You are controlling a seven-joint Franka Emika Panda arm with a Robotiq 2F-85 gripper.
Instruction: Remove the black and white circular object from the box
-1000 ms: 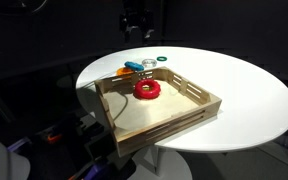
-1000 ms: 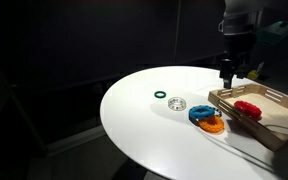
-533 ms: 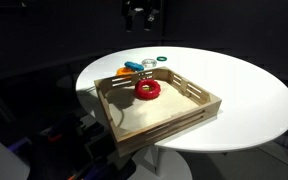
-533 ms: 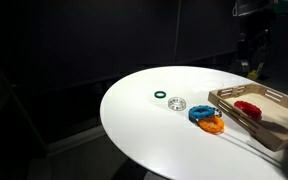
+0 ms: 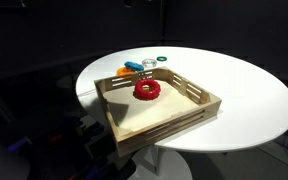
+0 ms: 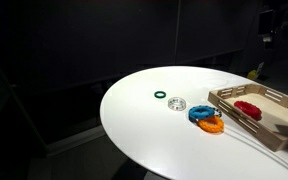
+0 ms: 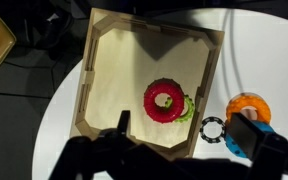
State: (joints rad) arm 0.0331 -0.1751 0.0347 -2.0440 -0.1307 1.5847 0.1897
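The black and white circular object (image 7: 213, 128) lies on the white table just outside the box's wall, next to a blue piece (image 7: 236, 143) and an orange ring (image 7: 249, 105). It also shows in an exterior view (image 6: 177, 103). The box (image 7: 89, 90) is a shallow wooden tray; it shows in both exterior views (image 5: 206, 97) (image 6: 227, 101). It holds a red ring (image 7: 165, 100) lying on a light green ring (image 7: 189, 110). My gripper (image 7: 186, 122) is open and empty, high above the box's edge. In the exterior views it is almost out of frame at the top.
A small dark green ring (image 6: 160, 96) lies on the round white table (image 6: 144, 130) beyond the black and white object. The blue piece (image 6: 200, 113) and orange ring (image 6: 213, 125) sit a little way off from the box's outer wall. The surroundings are dark.
My gripper has risen from just above the box's edge, up and away, leaving the exterior frames. The objects on the table and in the box have not moved.
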